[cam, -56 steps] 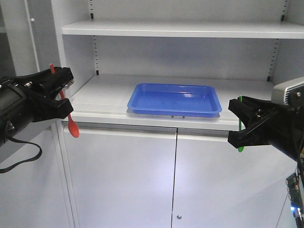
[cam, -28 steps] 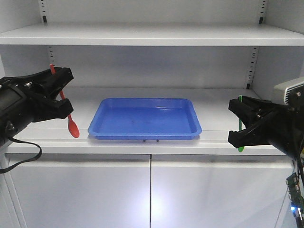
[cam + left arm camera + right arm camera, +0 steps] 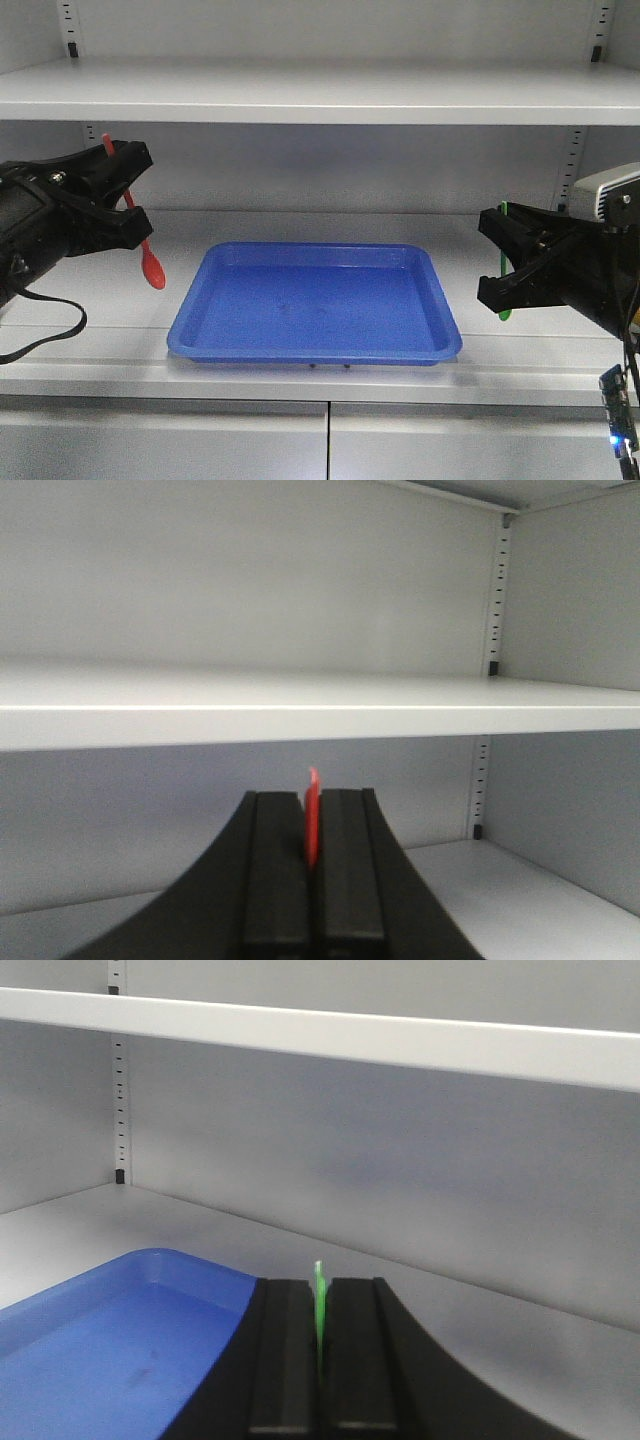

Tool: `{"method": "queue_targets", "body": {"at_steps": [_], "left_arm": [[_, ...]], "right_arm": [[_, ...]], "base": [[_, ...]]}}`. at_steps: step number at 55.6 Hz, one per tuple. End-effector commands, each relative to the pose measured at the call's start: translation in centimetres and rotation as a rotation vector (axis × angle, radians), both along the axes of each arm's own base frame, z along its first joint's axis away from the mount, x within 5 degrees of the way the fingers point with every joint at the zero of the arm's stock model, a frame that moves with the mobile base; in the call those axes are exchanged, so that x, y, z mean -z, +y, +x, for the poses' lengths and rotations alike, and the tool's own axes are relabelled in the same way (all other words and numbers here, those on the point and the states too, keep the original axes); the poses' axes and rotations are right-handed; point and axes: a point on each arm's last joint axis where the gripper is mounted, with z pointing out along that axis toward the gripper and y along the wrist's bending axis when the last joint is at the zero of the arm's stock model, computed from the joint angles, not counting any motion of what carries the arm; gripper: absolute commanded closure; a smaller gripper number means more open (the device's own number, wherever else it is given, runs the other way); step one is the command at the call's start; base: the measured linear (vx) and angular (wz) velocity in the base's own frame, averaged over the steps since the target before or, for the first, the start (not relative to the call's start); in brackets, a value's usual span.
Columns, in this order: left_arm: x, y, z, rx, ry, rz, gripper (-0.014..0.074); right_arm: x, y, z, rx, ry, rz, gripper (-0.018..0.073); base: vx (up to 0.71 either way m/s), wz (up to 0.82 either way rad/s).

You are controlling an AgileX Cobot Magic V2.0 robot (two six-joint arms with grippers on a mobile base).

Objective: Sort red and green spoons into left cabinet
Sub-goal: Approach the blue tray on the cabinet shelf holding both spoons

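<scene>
Left gripper (image 3: 137, 190) clamped tight on red spoon (image 3: 152, 266), bowl hung downward, held left of blue tray (image 3: 310, 352); right gripper (image 3: 492, 258) closed tight on green spoon (image 3: 505, 312), held upright right of tray; tray laid on lower shelf (image 3: 80, 340) of cabinet (image 3: 330, 175); upper shelf (image 3: 320, 100) seen beyond.

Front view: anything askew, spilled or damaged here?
Nothing stands out. The blue tray sits flat on the cabinet shelf; the red spoon hangs bowl-down in the left pincer, the green spoon upright in the right pincer.

Blue tray (image 3: 300, 305) occupies the lower shelf (image 3: 90, 335); open room above, under upper shelf (image 3: 320, 95).
</scene>
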Motion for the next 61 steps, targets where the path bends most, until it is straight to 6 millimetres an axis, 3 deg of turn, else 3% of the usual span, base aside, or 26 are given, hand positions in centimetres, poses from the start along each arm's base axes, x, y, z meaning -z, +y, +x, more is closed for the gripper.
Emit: {"method": "queue_targets", "body": {"at_steps": [1,61], "left_arm": [[-2.48,0.14,-1.19,0.028,-0.109,-0.065,0.0603],[-2.48,0.14,-1.19,0.028,-0.109,-0.065,0.0603]], "right_arm": [[-2.11,0.12,-0.68,-0.030,-0.091,0.043,0.0568],[-2.11,0.12,-0.68,-0.030,-0.091,0.043,0.0568]], "base": [[0.19,0.03],[0.07,-0.01]]}}
